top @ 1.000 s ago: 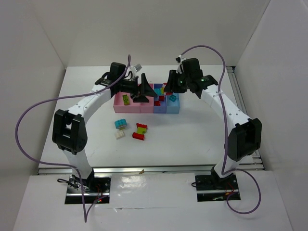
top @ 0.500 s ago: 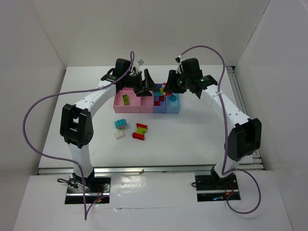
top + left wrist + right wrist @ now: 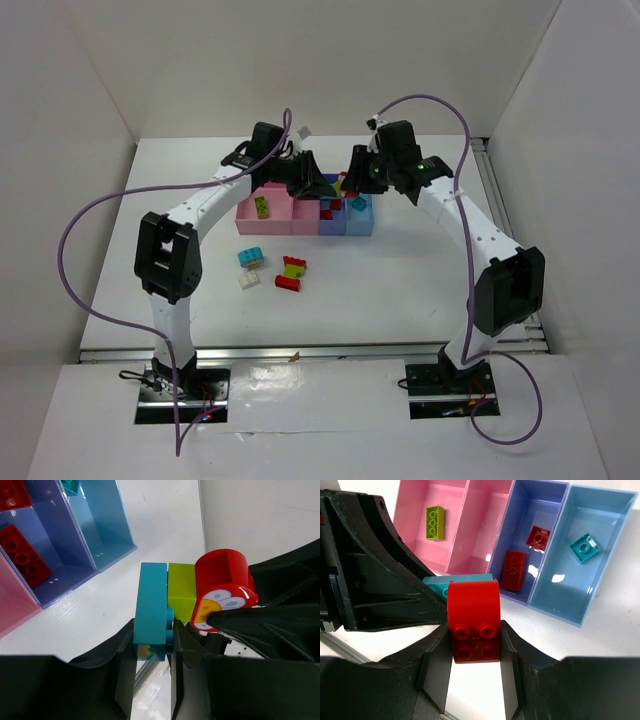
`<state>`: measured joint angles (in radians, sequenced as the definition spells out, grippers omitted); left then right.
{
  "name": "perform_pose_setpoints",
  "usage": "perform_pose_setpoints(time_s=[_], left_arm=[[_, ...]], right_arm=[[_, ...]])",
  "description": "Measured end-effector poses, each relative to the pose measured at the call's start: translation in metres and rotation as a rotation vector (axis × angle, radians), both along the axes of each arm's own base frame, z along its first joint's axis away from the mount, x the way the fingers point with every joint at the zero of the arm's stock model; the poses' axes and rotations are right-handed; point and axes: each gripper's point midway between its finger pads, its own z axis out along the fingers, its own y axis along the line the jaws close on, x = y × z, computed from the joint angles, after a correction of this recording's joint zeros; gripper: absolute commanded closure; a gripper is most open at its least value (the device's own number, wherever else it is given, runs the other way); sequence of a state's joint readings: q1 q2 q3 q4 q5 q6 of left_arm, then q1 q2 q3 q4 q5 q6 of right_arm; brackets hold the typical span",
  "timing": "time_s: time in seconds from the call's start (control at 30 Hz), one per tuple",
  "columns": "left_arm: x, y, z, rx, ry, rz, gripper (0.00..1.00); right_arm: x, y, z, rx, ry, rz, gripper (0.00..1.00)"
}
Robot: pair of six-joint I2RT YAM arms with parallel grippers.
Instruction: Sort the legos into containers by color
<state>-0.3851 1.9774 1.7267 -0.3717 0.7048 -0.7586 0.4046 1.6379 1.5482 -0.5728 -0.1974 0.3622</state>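
over the far rim of the containers (image 3: 243, 222), top view: the left gripper (image 3: 318, 186) and the right gripper (image 3: 348, 182) meet tip to tip; their load is too small to make out here.
inside the containers, top view: a flat yellow-green brick (image 3: 260, 206) lies in the leftmost pink bin.
near side of the containers, top view: loose legos lie on the white table (image 3: 420, 290), well apart from the bins: a teal one (image 3: 251, 257), a whitish one (image 3: 248, 280), a yellow-green and red cluster (image 3: 294, 265) and a red one (image 3: 289, 283).
left wrist view, hold: the left gripper's fingers are closed on a teal brick (image 3: 151, 605), pressing its two sides.
left wrist view, stack: the teal brick touches a green middle brick (image 3: 181, 597), which touches a red rounded brick (image 3: 222, 580) with a printed face; dark fingers from the other arm clamp the red one.
left wrist view, containers: the dark blue and light blue bins show beyond the stack, off to the upper left.
right wrist view, hold: the right gripper's fingers are closed on the red rounded brick, studs toward the camera, with the teal brick just behind it.
right wrist view, containers: beyond the stack, two red bricks (image 3: 514, 570) lie in the dark blue bin and a small teal brick (image 3: 585, 547) lies in the light blue bin.
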Motion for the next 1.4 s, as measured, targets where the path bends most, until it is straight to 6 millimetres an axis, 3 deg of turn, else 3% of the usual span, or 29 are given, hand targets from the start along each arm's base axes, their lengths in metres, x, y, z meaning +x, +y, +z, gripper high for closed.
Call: perform_pose_setpoints(time_s=[0.2, 0.4, 0.5, 0.7, 0.83, 1.03, 1.2, 1.27, 1.33, 1.37, 1.4], left_arm=[[0.008, -0.008, 0.004, 0.003, -0.006, -0.004, 1.00], [0.021, -0.007, -0.013, 0.039, 0.014, 0.028, 1.00], [0.023, -0.004, -0.023, 0.059, 0.035, 0.041, 1.00], [0.031, -0.005, -0.020, 0.071, 0.030, 0.053, 1.00], [0.046, -0.014, -0.017, 0.066, -0.001, 0.056, 1.00], [0.074, -0.051, -0.032, 0.099, -0.050, 0.074, 1.00], [0.072, -0.075, -0.054, 0.144, -0.060, 0.077, 1.00], [0.069, -0.080, -0.058, 0.158, -0.062, 0.079, 0.93], [0.070, -0.081, -0.062, 0.170, -0.064, 0.088, 0.74], [0.071, -0.081, -0.063, 0.176, -0.064, 0.096, 0.56], [0.073, -0.079, -0.065, 0.181, -0.065, 0.102, 0.47]], right_arm=[[-0.001, -0.013, 0.014, -0.027, -0.038, -0.062, 0.83], [-0.013, -0.040, 0.063, -0.025, -0.156, -0.172, 0.83], [-0.018, -0.051, 0.076, -0.018, -0.186, -0.207, 0.83], [-0.017, -0.060, 0.068, -0.046, -0.164, -0.252, 0.83], [-0.014, -0.078, 0.062, -0.069, -0.149, -0.325, 0.83], [-0.017, -0.114, 0.056, -0.091, -0.131, -0.452, 0.83], [-0.019, -0.132, 0.062, -0.080, -0.141, -0.513, 0.83], [-0.019, -0.135, 0.062, -0.078, -0.141, -0.522, 0.83], [-0.018, -0.138, 0.062, -0.076, -0.139, -0.527, 0.83], [-0.018, -0.139, 0.062, -0.076, -0.138, -0.530, 0.83], [-0.018, -0.139, 0.062, -0.076, -0.138, -0.531, 0.83]])
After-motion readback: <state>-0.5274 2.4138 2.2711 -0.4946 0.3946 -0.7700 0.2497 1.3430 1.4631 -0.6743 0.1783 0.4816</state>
